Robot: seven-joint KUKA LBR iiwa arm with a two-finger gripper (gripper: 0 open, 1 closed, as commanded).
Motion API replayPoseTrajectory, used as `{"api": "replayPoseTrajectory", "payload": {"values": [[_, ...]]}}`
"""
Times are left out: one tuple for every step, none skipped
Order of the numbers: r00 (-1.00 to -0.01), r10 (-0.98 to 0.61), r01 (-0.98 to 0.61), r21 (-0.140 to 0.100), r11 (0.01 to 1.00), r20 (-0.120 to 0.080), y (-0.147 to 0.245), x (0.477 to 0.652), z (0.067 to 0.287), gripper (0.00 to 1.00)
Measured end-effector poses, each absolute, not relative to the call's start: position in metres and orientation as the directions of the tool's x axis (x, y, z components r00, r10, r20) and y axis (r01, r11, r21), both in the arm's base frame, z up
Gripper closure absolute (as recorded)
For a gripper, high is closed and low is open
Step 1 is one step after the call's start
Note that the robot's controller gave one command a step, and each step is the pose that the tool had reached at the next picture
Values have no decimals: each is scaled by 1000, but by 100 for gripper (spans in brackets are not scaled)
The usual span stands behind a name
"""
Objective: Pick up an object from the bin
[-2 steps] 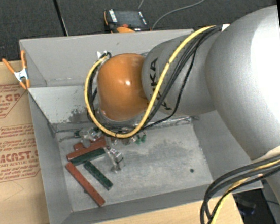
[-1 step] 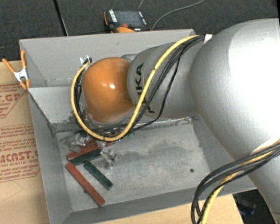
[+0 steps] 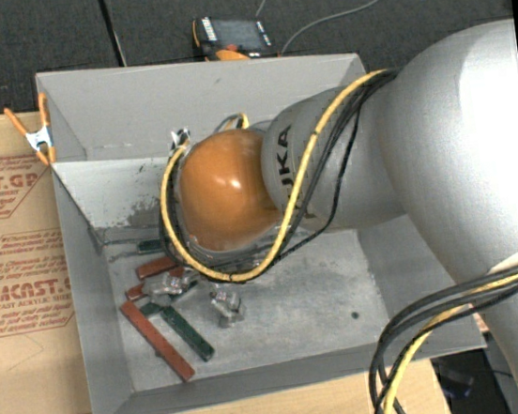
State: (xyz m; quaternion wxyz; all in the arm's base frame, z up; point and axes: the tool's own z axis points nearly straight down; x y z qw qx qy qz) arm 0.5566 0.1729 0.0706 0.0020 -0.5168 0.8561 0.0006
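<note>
Claw [image 3: 197,295] hangs open below the orange wrist cover [image 3: 224,192], gripping nothing, just right of the long red-brown bar [image 3: 156,340]. You see a dark green bar [image 3: 186,331] lying against that red-brown bar's right side, and short red pieces [image 3: 156,268] just above it.

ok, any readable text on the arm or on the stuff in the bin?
"KA": black letters, turned sideways, on the silver arm link beside the orange cover; the rest of the word is hidden.
Red-brown strips and dark green strip at the bin's left: no markings can be read on them.
</note>
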Motion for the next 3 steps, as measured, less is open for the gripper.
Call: {"api": "replayPoseTrajectory", "payload": {"values": [[-374, -928, -928, 2, 374, -5, 232, 514, 77, 0], [-380, -925, -925, 1, 380, -4, 228, 516, 77, 100], [-367, -930, -930, -6, 367, -8, 229, 511, 203, 100]]}}
